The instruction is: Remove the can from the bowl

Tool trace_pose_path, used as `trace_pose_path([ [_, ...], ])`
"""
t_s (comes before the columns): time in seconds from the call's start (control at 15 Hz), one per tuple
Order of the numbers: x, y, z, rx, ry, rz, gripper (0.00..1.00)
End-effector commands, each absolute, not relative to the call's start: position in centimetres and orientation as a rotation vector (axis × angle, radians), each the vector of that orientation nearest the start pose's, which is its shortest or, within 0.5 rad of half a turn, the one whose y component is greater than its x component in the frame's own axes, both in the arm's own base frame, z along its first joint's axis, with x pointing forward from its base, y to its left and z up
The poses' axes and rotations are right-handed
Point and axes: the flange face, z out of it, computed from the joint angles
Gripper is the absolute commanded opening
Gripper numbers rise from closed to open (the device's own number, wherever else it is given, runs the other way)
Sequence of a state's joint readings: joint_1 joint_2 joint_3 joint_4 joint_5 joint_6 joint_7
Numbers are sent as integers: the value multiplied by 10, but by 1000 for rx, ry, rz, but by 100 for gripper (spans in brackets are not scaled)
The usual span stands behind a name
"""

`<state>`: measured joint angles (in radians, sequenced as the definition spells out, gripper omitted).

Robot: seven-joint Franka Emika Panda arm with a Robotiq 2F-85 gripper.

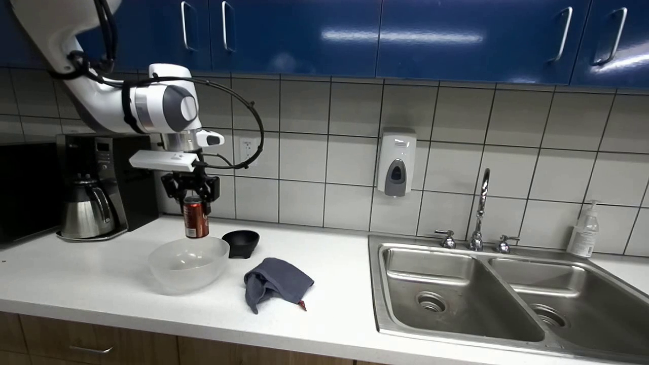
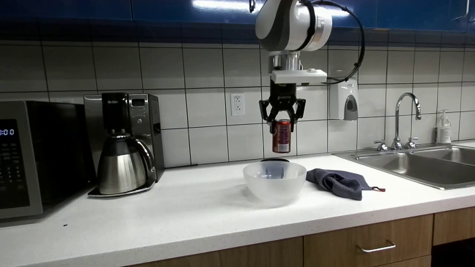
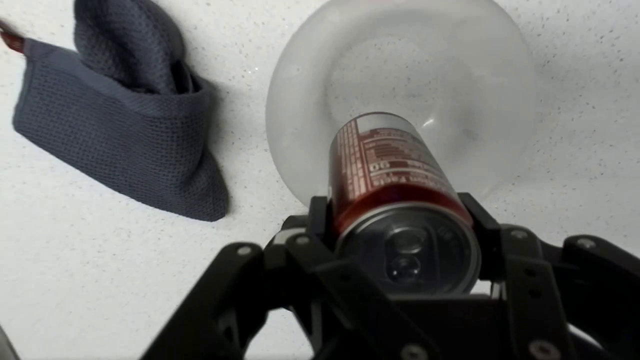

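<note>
The can [image 1: 196,223] is a red drink can with a silvery top. It hangs upright, clear above the rim of the bowl [image 1: 187,279], in both exterior views [image 2: 282,142]. My gripper [image 2: 282,128] is shut on the can's upper part, one finger on each side. In the wrist view the gripper [image 3: 400,220] holds the can [image 3: 390,155] with its lid toward the camera. The can's lower end overlaps the near part of the whitish translucent bowl [image 3: 295,100] there. The bowl [image 2: 272,191] stands on the counter with nothing visible inside it.
A black cup [image 1: 241,243] stands beside the bowl, toward the tiled wall. A dark blue cloth [image 1: 279,281] lies near the bowl. A coffee maker [image 2: 126,163], a microwave [image 2: 44,159] and the steel sink [image 1: 375,284] are farther off.
</note>
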<state>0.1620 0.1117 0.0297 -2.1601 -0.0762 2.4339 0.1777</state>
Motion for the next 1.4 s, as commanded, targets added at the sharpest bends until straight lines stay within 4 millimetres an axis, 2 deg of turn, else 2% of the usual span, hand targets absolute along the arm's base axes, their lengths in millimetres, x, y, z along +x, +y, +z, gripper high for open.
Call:
trace_pose_path([
  [0.0,528,81,393,-3181,-128,-191,38],
  [0.33,503,42,395,-3233,-83,-144,38],
  [0.67,482,9,368,-3280,-33,-81,38],
  [0.93,469,-2,342,-3298,-24,-47,38],
  [1.33,458,-1,306,-3259,21,-85,38],
])
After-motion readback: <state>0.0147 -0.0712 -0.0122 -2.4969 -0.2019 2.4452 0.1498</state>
